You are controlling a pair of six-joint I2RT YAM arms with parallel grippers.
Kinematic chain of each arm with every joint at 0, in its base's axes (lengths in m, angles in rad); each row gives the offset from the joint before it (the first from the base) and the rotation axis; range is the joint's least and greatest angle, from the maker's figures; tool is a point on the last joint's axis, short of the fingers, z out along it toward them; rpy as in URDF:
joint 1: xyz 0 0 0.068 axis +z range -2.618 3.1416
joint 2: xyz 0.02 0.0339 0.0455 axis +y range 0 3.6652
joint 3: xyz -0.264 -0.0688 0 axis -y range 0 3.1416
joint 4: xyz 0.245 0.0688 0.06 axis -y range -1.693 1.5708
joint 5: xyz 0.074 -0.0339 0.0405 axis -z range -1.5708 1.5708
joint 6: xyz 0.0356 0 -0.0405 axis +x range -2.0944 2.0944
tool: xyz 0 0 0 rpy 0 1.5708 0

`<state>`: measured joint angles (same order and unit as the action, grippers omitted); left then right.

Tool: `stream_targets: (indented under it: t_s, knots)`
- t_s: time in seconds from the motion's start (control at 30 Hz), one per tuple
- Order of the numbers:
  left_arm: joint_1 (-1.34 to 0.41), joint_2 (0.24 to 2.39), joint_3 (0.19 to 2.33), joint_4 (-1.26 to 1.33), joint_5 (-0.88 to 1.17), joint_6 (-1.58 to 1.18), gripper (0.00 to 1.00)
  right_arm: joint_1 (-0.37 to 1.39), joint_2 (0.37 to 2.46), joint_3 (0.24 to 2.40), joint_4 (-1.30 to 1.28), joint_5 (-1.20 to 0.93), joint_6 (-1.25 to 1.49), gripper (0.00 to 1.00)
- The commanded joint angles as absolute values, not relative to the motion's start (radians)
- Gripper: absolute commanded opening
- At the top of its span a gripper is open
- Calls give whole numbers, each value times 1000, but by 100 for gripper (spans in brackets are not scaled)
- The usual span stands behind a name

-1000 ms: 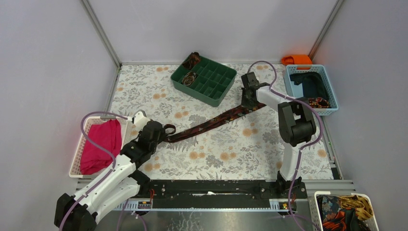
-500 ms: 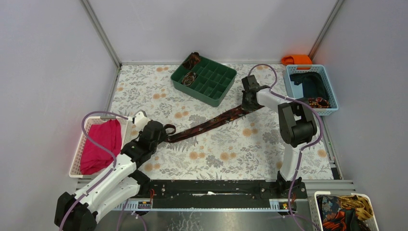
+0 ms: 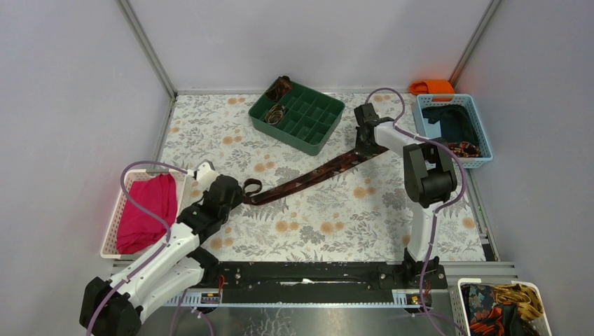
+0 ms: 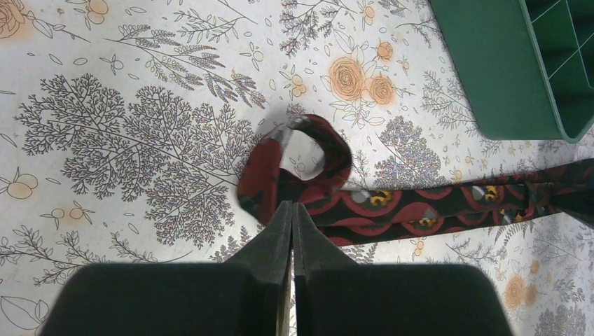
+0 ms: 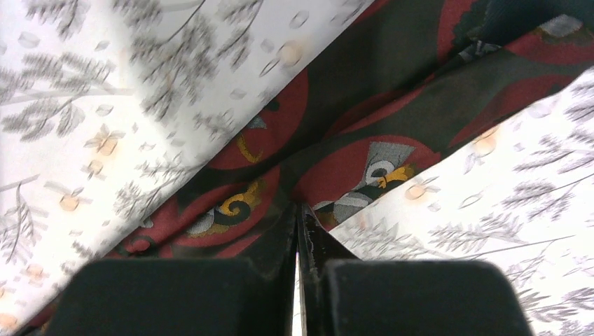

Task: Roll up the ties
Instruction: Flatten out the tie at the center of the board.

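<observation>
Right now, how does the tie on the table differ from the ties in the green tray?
The table tie lies as a long strip, one end looped; the ties in the green tray are small coils. The left gripper hovers shut near the looped end and the right gripper pinches the strip; the coils sit untouched. All are dark patterned fabric.

Both arms are built alike, with white tubular links joined by chunky black joint housings. The left arm point(image 3: 164, 248) shows a long white link ending in a black wrist block. The right arm point(image 3: 420, 234) has a white link under a large black housing. A lavender cable point(image 3: 127, 176) loops off the left arm, and a second cable point(image 3: 384, 89) of the same colour arcs by the right wrist. The left gripper point(image 4: 292, 206) and right gripper point(image 5: 298, 206) are matt black, with broad fingers tapering to thin tips. Black bases sit on a black rail point(image 3: 315, 274) along the table's point(image 3: 315, 234) near edge
</observation>
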<state>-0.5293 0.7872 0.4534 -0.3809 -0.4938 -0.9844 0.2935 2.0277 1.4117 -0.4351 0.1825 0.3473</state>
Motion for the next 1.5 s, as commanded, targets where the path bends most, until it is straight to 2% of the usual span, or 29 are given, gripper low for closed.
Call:
stream_targets:
  t_s: [0.0,0.3,0.43,0.47,0.53,0.63,0.8,1.03,1.17,1.2,1.3,1.47]
  knots:
    - [-523,800,446,-350,-496,-980,5,222,2088,1481,-520,269,306,6]
    - [-524,813,445,-343,-483,-987,4,166,2171,1631,-582,295,265,6]
    - [-523,791,459,-368,-498,-986,4,191,2094,1599,-513,254,265,9]
    - [-523,782,469,-380,-507,-984,4,210,2055,1577,-492,260,261,11]
    - [-523,760,498,-412,-523,-974,4,271,1971,1541,-468,293,253,25]
    - [-523,715,550,-469,-550,-960,4,404,1871,1512,-448,325,230,37]
    - [-524,622,649,-568,-572,-933,5,602,1845,1572,-459,314,222,42]
    - [-524,470,734,-668,-551,-935,6,771,2062,1825,-521,212,192,47]
    - [-524,426,751,-703,-572,-927,8,819,2252,2044,-641,187,210,55]
    - [-523,421,755,-717,-580,-923,8,823,2281,2089,-654,173,224,60]
    - [-524,410,764,-741,-589,-918,9,827,2330,2130,-661,98,257,67]
    - [-525,381,747,-751,-597,-913,15,839,2388,2183,-692,52,285,68]
